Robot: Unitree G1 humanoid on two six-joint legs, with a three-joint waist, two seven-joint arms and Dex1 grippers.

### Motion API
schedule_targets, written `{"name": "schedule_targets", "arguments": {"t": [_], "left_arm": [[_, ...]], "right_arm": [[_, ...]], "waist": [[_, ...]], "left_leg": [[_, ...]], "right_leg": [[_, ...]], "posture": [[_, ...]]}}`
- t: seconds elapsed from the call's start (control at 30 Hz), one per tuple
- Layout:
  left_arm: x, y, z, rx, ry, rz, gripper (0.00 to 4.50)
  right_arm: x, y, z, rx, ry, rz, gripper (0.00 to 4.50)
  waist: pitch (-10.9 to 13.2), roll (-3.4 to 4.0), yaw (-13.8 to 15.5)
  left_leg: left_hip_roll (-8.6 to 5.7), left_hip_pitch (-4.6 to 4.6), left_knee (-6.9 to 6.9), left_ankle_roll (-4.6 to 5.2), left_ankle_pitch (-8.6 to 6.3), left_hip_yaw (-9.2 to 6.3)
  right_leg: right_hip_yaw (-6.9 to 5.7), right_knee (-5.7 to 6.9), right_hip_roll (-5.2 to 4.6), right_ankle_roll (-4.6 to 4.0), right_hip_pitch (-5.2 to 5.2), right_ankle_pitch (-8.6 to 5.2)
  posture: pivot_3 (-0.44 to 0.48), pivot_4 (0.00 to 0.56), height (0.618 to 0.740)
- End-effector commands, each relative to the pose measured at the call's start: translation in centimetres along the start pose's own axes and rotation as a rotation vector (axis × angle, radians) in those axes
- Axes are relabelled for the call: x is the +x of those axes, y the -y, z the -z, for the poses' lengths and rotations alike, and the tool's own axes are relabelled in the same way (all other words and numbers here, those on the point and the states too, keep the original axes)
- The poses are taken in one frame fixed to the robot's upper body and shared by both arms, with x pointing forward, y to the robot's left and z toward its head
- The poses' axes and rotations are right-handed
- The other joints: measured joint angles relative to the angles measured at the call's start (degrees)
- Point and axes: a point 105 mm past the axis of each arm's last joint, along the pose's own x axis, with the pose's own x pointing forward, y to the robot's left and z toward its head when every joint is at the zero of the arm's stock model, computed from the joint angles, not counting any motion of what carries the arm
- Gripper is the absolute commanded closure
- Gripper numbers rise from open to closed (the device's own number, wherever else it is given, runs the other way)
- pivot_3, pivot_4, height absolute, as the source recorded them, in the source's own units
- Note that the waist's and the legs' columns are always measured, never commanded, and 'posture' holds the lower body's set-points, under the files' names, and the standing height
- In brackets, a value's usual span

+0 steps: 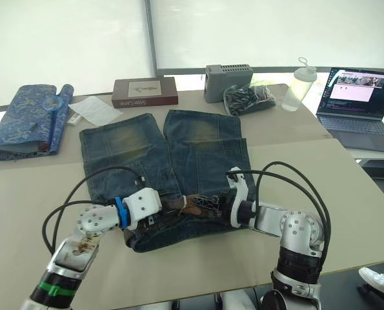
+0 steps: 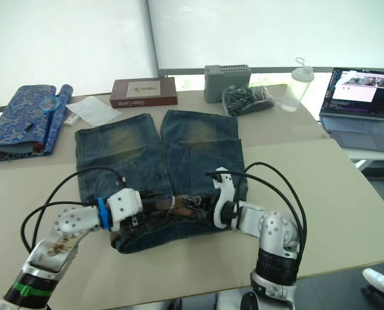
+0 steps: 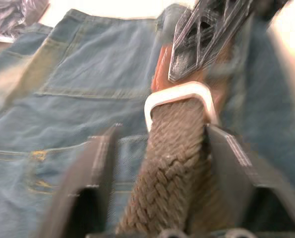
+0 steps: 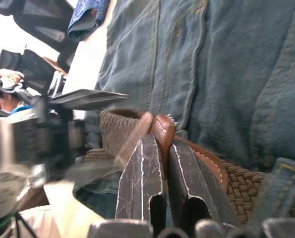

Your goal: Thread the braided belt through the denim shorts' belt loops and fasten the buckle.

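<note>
The denim shorts (image 1: 146, 148) lie flat on the table with the waistband toward me. The braided belt (image 1: 179, 205) runs along that waistband. My left gripper (image 1: 164, 210) sits at the waistband's left part, open, its fingers (image 3: 100, 158) straddling the braided strap (image 3: 172, 163) just behind the silver buckle (image 3: 177, 91). From the right, my right gripper (image 1: 208, 205) is shut on the belt's tan leather tip (image 4: 162, 130), close to the buckle. In the right wrist view the strap passes under a denim belt loop (image 4: 278, 186).
Along the back of the table are a blue patterned cloth (image 1: 27, 119), a sheet of paper (image 1: 95, 110), a brown box (image 1: 144, 92), a grey box (image 1: 227, 81), a black bag (image 1: 248, 98), a bottle (image 1: 297, 85) and a laptop (image 1: 359, 97).
</note>
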Motion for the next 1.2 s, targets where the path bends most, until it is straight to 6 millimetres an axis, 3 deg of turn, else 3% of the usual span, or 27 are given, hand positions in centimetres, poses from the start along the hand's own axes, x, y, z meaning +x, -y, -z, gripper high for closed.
{"name": "schedule_targets", "arguments": {"t": [0.03,0.13,0.37,0.4,0.57,0.73,0.93,1.07,1.13,1.2], "left_arm": [[-1.4,1.3,-1.8,-0.161,0.044,0.087,1.12],[-2.6,2.6,-1.1,-0.349,0.004,0.162,1.12],[-2.8,2.9,5.3,-0.372,-0.196,0.052,4.37],[-2.9,2.9,6.4,-0.359,-0.228,0.035,4.48],[-3.7,3.2,9.5,-0.378,-0.280,-0.009,4.48],[-4.8,2.9,11.3,-0.357,-0.315,-0.033,4.48],[-5.9,2.2,12.6,-0.289,-0.346,-0.034,4.48],[-5.9,1.7,11.6,-0.265,-0.279,-0.034,4.48],[-5.9,1.4,10.1,-0.287,-0.209,-0.056,4.48],[-5.7,0.5,7.2,-0.331,-0.027,-0.128,4.50]], "right_arm": [[-0.8,-0.7,-1.4,-0.049,0.055,-0.010,4.50],[-1.3,-0.4,-1.8,-0.061,0.071,0.016,4.50],[-3.1,0.4,-2.7,-0.107,0.107,0.101,4.50],[-3.7,0.7,-2.9,-0.127,0.113,0.132,4.50],[-7.6,2.7,-4.2,-0.262,0.144,0.356,4.50],[-11.6,3.9,-4.1,-0.460,0.054,0.550,4.50],[-13.5,5.5,-2.8,-0.602,-0.123,0.639,4.50],[-12.0,5.2,-2.1,-0.656,-0.143,0.545,4.50],[-10.9,4.4,-2.3,-0.608,-0.054,0.455,4.50],[-11.2,4.8,-1.8,-0.687,-0.051,0.443,3.70]], "waist": [[0.02,0.04,-0.01],[0.04,0.07,-0.11],[0.07,0.13,0.31],[0.10,0.18,0.42],[-0.09,0.61,0.80],[-0.10,1.03,1.20],[-0.18,1.16,1.27],[-0.16,1.10,1.28],[-0.10,1.01,1.07],[-0.05,0.94,0.98]], "left_leg": [[0.00,0.02,0.00,0.00,0.00,0.00],[0.01,0.04,0.00,0.00,0.00,0.00],[-0.03,0.08,-0.01,0.00,0.00,0.03],[-0.04,0.10,-0.02,0.00,0.00,0.03],[0.03,0.33,-0.09,0.00,0.00,0.03],[0.23,0.75,-0.18,0.00,0.00,0.02],[0.36,0.94,-0.28,0.00,0.00,0.03],[0.36,0.95,-0.27,0.00,0.00,0.06],[0.37,0.92,-0.28,0.00,0.00,0.06],[0.53,0.84,-0.28,-0.01,-0.01,0.06]], "right_leg": [[0.00,0.00,0.00,0.00,0.02,0.00],[-0.01,0.00,0.06,0.00,0.05,-0.01],[-0.02,-0.06,0.07,0.00,0.10,-0.02],[-0.02,-0.07,0.06,0.00,0.12,-0.02],[-0.01,-0.21,-0.13,0.00,0.37,-0.02],[-0.09,-0.30,-0.13,0.17,0.89,-0.41],[-0.11,-0.34,-0.13,0.56,1.09,-0.73],[-0.10,-0.35,-0.13,0.59,1.13,-0.74],[-0.09,-0.35,-0.13,0.59,1.07,-0.74],[-0.05,-0.37,-0.10,0.59,1.01,-0.73]], "posture": [[0.000,0.150,0.740],[0.000,0.150,0.740],[0.000,0.150,0.740],[0.000,0.150,0.740],[0.000,0.150,0.740],[0.000,0.150,0.740],[0.000,0.150,0.740],[0.000,0.150,0.740],[0.000,0.150,0.740],[0.000,0.150,0.740]]}}
